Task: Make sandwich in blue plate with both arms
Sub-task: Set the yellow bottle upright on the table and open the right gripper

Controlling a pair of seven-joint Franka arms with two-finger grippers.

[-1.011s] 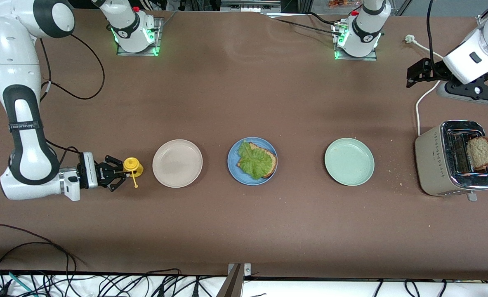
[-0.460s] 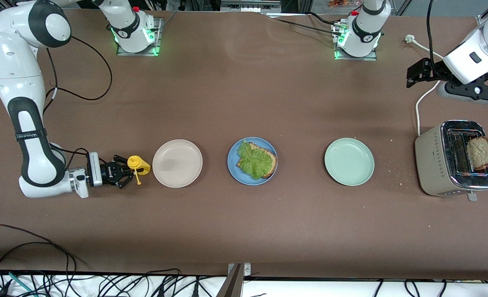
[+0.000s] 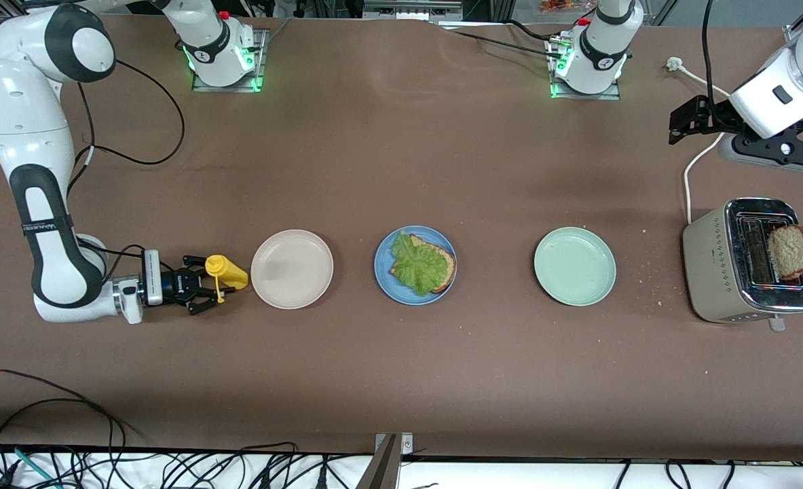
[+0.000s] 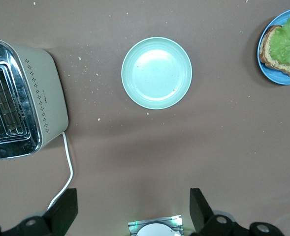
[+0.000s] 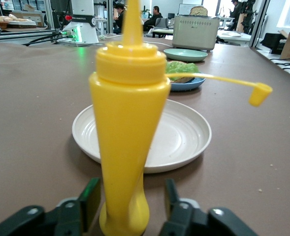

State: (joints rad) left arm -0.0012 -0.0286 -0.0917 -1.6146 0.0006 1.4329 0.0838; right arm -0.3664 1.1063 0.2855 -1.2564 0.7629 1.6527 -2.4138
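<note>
The right gripper (image 3: 206,284) has lowered the yellow bottle (image 3: 225,270) onto the worktop (image 3: 401,380) beside the beige plate (image 3: 292,269); its fingers now stand released on either side. The blue plate (image 3: 382,268) holds bread and lettuce (image 3: 418,263); the top slice (image 3: 790,250) waits in the toaster (image 3: 710,272). The left gripper (image 4: 134,211) waits, fingers spread.

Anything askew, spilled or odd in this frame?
Crumbs lie scattered on the table between the pale green plate and the toaster. The second bread slice sits tilted, sticking out of the toaster. The yellow bottle's cap dangles open.
</note>
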